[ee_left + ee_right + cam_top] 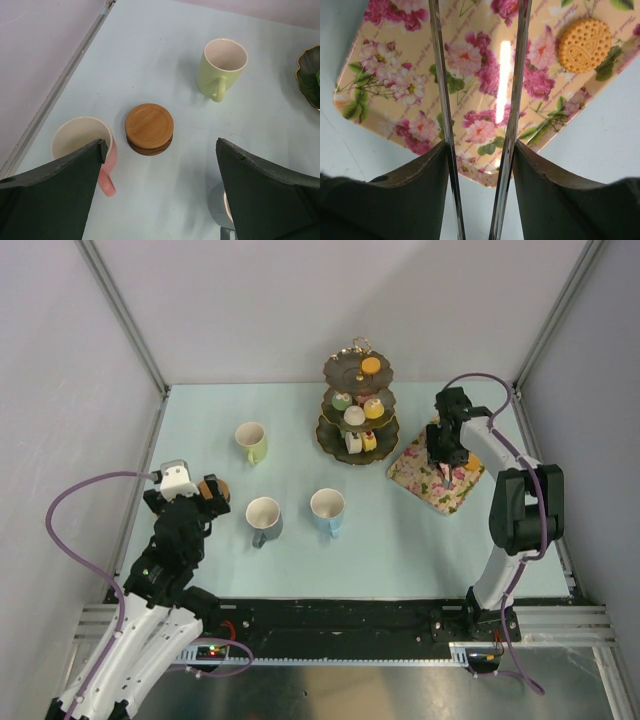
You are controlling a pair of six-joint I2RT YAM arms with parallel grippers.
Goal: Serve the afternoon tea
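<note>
Left jaws wide open over stacked brown coasters beside pink mug on pale surface, right jaws gripping metal tongs above floral tray bearing one orange biscuit, cake-laden three-tier stand just beside tray.

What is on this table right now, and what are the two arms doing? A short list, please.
Stand: three tiers, cakes on them
Mugs: yellow-green, grey, blue, pink, all upright
Coasters: brown stack beside pink
Tray: floral, one orange biscuit on it
Left gripper: open, by the coasters
Right gripper: holding metal tongs over the tray
</note>
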